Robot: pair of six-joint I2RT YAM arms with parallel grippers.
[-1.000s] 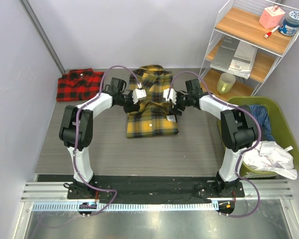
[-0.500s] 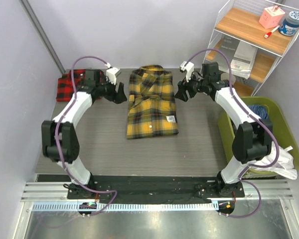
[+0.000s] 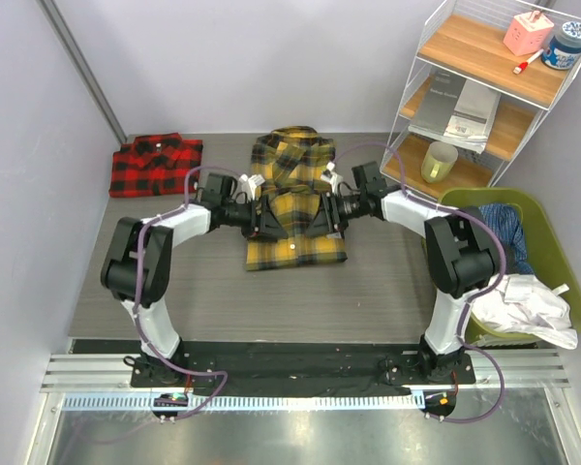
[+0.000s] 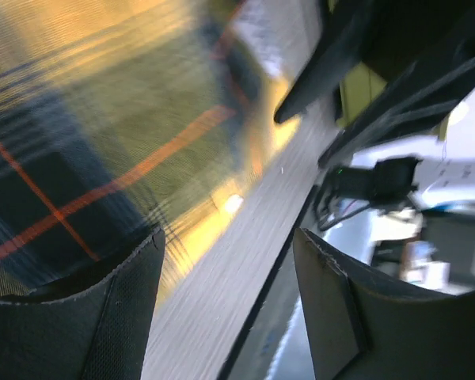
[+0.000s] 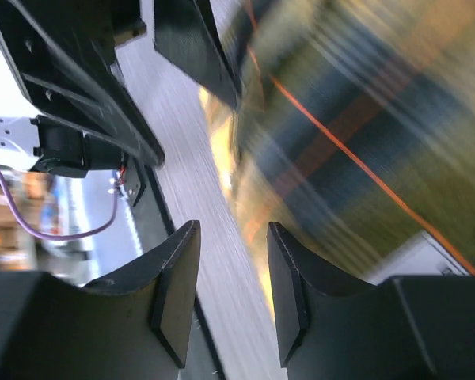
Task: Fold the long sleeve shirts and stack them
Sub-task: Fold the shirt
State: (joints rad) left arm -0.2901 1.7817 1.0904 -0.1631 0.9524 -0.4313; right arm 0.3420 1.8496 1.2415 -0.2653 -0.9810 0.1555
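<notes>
Left tool, right tool back at yellow shirt — bin aside.

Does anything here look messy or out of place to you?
Only at the right: a white garment spills over the rim of the green bin and hangs outside it. The yellow shirt lies partly folded and the red shirt folded flat on the table.

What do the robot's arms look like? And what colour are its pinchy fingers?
Both arms match: the left arm and the right arm are white tubes with chunky black joints. A thin purple cable loops along each one. The fingers are black, flat and a bit curved, two at the end of each arm.
</notes>
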